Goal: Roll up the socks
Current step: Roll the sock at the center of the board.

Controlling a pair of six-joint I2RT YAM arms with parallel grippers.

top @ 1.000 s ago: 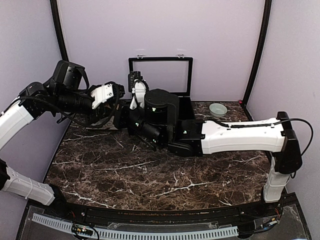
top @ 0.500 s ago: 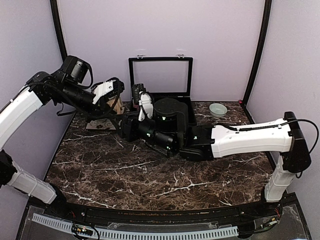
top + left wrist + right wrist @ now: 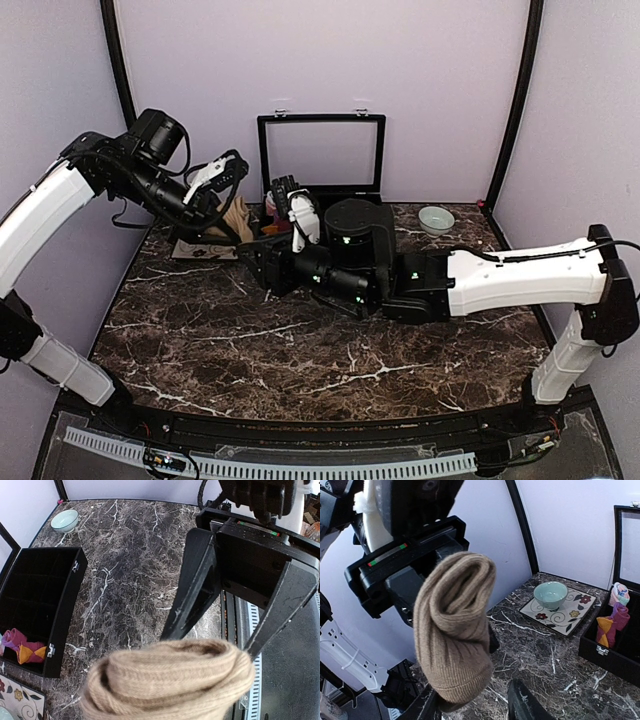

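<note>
The tan-brown socks (image 3: 454, 630) hang as a rolled bundle from my left gripper (image 3: 210, 650), which is shut on them above the table's back left. The bundle (image 3: 170, 680) hides that gripper's fingertips; from above, the tan socks (image 3: 237, 216) show just below the left gripper (image 3: 226, 200). My right gripper (image 3: 472, 700) is open just under the bundle's lower end, a finger on either side, not pinching it. It sits high over the table (image 3: 253, 263). The red-maroon socks (image 3: 610, 625) lie in the black box (image 3: 65, 605), also seen as red-maroon socks (image 3: 22, 647).
The black compartment box stands open at the back, lid (image 3: 320, 150) upright. A pink and light-blue bundle (image 3: 620, 594) sits in it. A pale green bowl (image 3: 551, 595) rests on a floral tile (image 3: 570, 616) at back left. Another bowl (image 3: 435, 218) stands at back right.
My right gripper has opened off the tan bundle and the right arm has drawn back to the right. My left gripper has closed on the bundle.
</note>
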